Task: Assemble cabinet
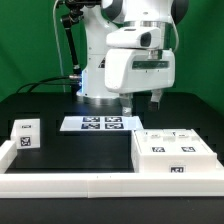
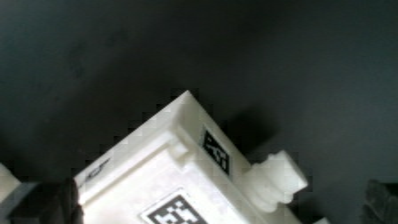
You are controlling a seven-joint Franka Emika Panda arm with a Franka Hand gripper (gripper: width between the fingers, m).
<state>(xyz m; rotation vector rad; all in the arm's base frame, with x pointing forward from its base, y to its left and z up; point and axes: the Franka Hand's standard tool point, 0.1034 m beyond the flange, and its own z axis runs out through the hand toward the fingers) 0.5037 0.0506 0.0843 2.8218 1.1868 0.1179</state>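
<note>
The cabinet (image 1: pixel 172 152), a large white box with black-and-white tags on its top, lies on the black table at the exterior view's right, near the front. My gripper (image 1: pixel 142 100) hangs open and empty above the table just behind the cabinet, its two fingers well apart. In the wrist view a corner of the cabinet (image 2: pixel 169 165) fills the lower middle, with a tag (image 2: pixel 217 150) on one face and a small white lug (image 2: pixel 276 172) jutting from its side. Nothing sits between my fingers.
The marker board (image 1: pixel 100 123) lies flat in front of the robot base. A small white tagged cube (image 1: pixel 25 133) stands at the exterior view's left. A white rail (image 1: pixel 100 182) runs along the table's front edge.
</note>
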